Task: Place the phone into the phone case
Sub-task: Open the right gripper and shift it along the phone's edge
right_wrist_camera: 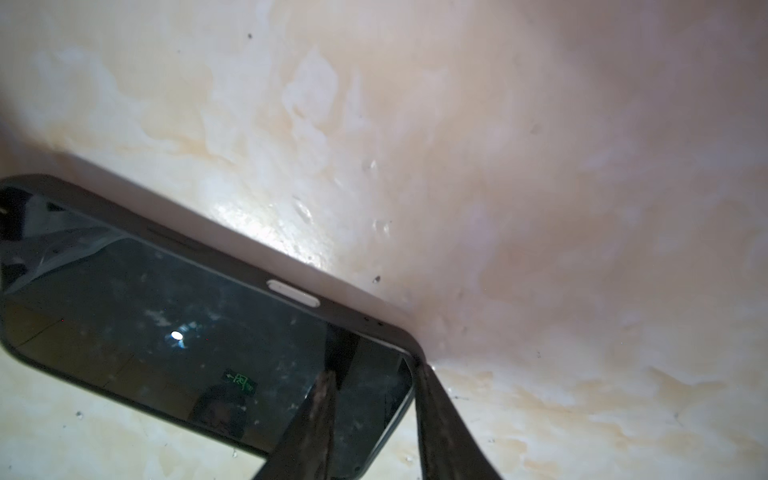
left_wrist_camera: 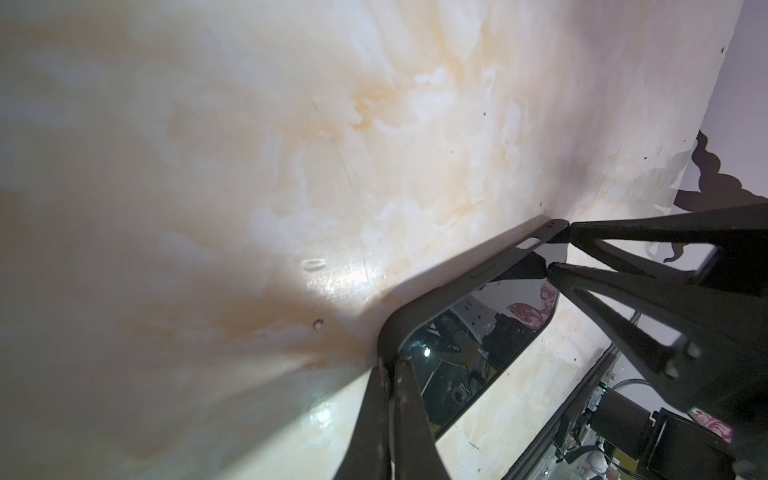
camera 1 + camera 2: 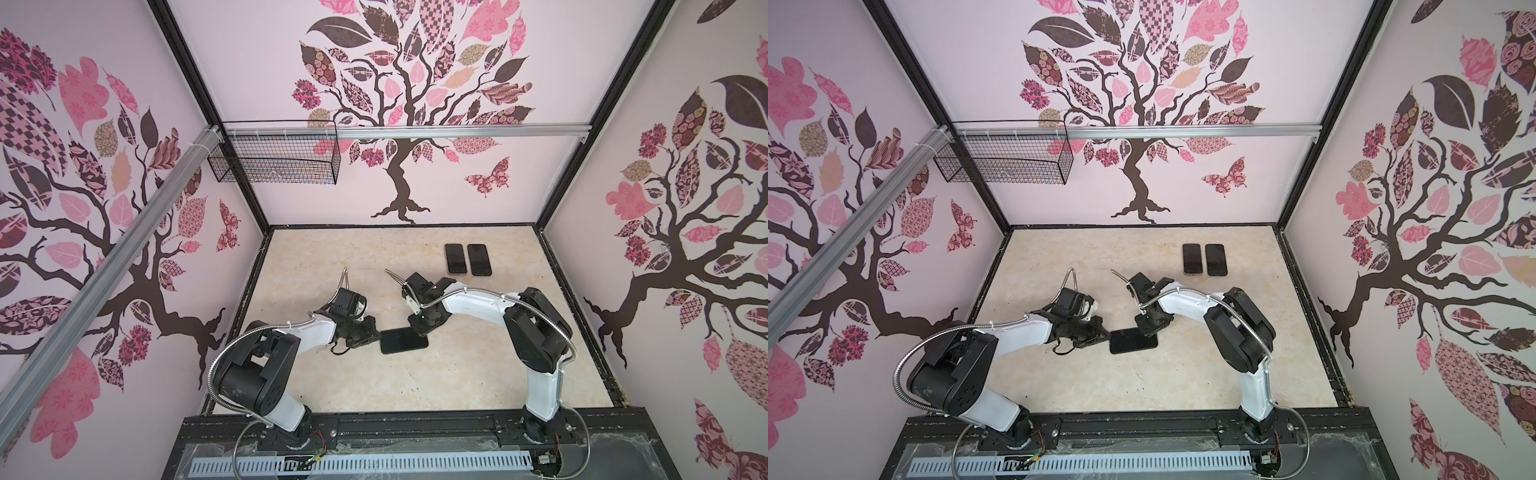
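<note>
Both top views show two far phones (image 3: 456,258) (image 3: 479,259), one cased phone (image 3: 404,341), two tools (image 3: 375,335) (image 3: 418,331).

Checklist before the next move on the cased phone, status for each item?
1. Phone inside phone case, screen up: ok.
2. Corner by the right tool fully seated: cannot tell.
3. Left tool shut on the case's end: ok.
4. Right tool jaws apart, astride the rim: ok.
5. Spare phones clear of both arms: ok.
</note>
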Tool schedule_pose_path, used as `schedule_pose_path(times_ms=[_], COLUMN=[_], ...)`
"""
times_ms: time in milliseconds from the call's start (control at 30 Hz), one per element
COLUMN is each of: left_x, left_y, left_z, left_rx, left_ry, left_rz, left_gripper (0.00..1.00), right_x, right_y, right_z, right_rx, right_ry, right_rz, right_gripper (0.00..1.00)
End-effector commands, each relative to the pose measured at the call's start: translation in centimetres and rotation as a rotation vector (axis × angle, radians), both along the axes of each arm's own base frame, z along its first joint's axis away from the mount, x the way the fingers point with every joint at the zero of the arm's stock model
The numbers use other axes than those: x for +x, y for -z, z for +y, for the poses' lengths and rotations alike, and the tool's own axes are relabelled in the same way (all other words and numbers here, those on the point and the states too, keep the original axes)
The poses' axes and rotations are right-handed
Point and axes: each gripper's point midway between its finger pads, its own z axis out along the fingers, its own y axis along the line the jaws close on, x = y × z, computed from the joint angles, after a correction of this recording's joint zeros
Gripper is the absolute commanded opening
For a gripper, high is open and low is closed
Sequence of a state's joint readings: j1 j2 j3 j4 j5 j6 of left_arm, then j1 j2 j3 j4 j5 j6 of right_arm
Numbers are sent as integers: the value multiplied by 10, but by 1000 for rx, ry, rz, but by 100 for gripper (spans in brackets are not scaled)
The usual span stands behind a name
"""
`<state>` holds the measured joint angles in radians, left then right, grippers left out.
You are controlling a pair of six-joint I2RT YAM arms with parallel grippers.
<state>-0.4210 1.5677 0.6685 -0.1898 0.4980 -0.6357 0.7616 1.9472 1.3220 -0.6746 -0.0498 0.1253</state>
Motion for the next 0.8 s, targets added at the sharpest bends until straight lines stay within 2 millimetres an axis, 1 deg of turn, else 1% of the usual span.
schedule_pose_path(times_ms=[0, 67, 167, 300, 467, 633, 767], left_x=[-6, -6, -6, -6, -8, -9, -8], left_y=[13, 12, 12, 11, 13, 14, 15], left_z=[-1, 1, 3, 5, 5, 3, 2], left_rx=[32, 31, 32, 31, 26, 20, 15], left_ry=[15, 11, 5, 1, 8, 17, 20], left_rz=[-17, -17, -19, -21, -16, -13, -10], left_gripper=[4, 4, 4, 4, 4, 4, 5], right_x=[-28, -25, -20, -11, 1, 6, 14], right_y=[7, -5, -16, -20, -23, -29, -26], right_z=[4, 6, 5, -3, -14, -12, -14], right_rx=[9, 25, 29, 19, 31, 71, 85], right_ry=[-86, -120, -142, -122, -64, -46, -4], right_rz=[111, 87, 69, 64, 57, 47, 51], right_gripper=[38, 43, 51, 52, 50, 49, 40])
